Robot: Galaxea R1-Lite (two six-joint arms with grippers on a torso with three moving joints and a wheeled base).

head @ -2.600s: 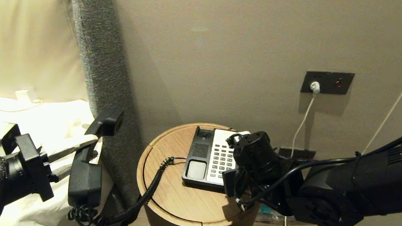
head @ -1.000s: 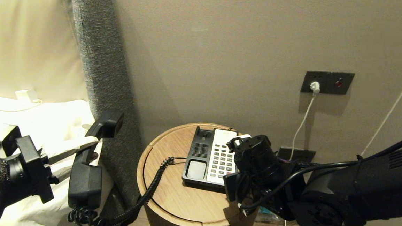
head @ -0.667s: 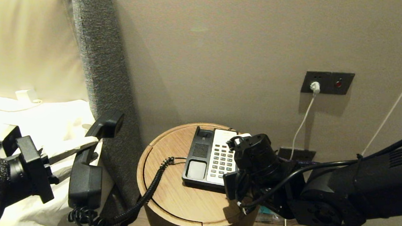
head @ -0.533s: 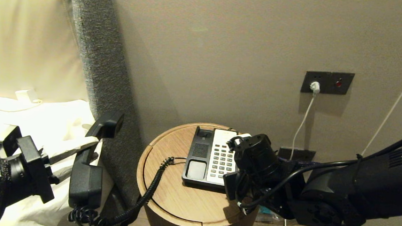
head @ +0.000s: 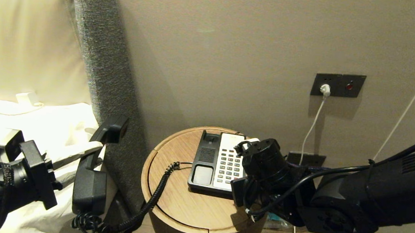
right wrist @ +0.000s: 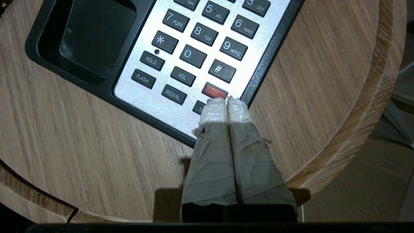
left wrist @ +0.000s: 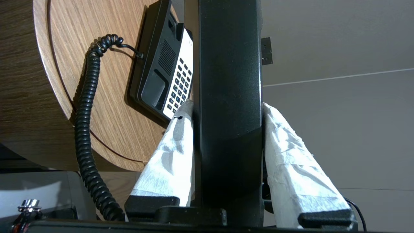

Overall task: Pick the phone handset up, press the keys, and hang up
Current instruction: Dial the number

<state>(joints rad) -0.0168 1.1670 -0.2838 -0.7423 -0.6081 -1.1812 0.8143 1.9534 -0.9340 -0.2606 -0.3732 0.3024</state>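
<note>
Plastic, rigid and light, the phone handset [left wrist: 229, 97] sits clamped mid-shaft in the left tool [left wrist: 226, 129] — smooth, likely slippery — while the right tool [right wrist: 226, 105], pinched closed, hovers at the keys [right wrist: 194, 58], 5 o'clock corner.

In the head view my right gripper is concealed behind my own black wrist housing [head: 262, 163], which also covers the right edge of the cream-white keypad faceplate [head: 228, 157] on the black phone base.

In my right wrist view my taped fingertips [right wrist: 216, 108] cover most of one dark grey key just below the red key [right wrist: 214, 91]; its label cannot be read. The upper key rows are cut off by the frame edge.

In my left wrist view the long black plastic handset [left wrist: 229, 97] runs out of frame, both ends unseen, and hides the faceplate's far side.
</note>
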